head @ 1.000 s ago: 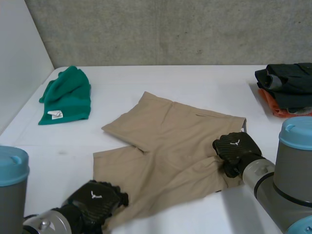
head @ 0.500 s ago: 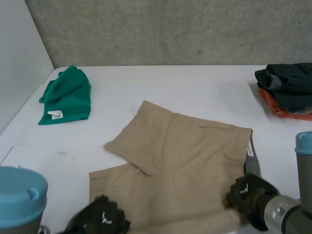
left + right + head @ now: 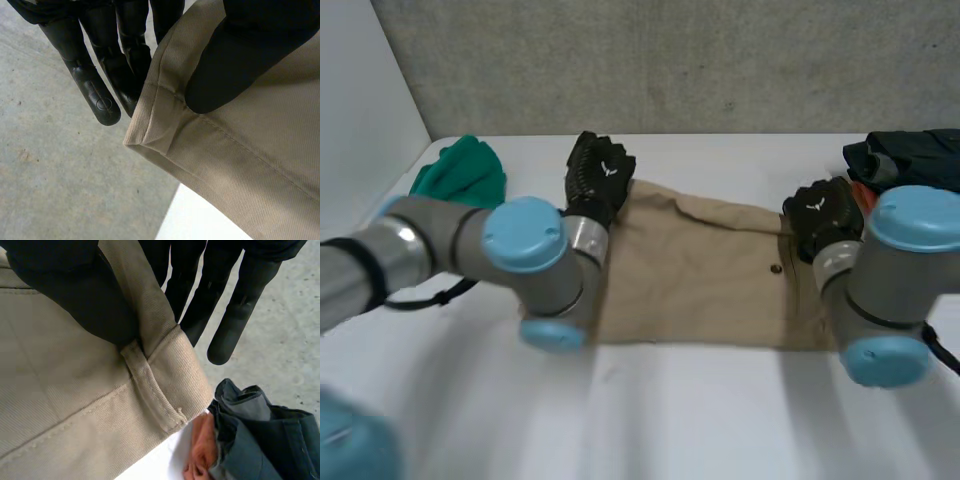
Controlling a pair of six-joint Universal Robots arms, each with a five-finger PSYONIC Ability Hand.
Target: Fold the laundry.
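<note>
Left arm: stretched across the tabletop (image 3: 700,420), left hand (image 3: 598,180) at the far left corner of the shorts (image 3: 705,280).
Left fingers: clamped with the thumb on the hem.
Right hand (image 3: 825,218): far right corner, fingers and thumb clamped beside the belt loop (image 3: 150,385).
Shorts: khaki, a wide flat band mid-tabletop.

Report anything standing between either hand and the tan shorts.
Nothing visible does. The left hand pinches the shorts at a hem corner, and the right hand pinches a waistband corner.
</note>
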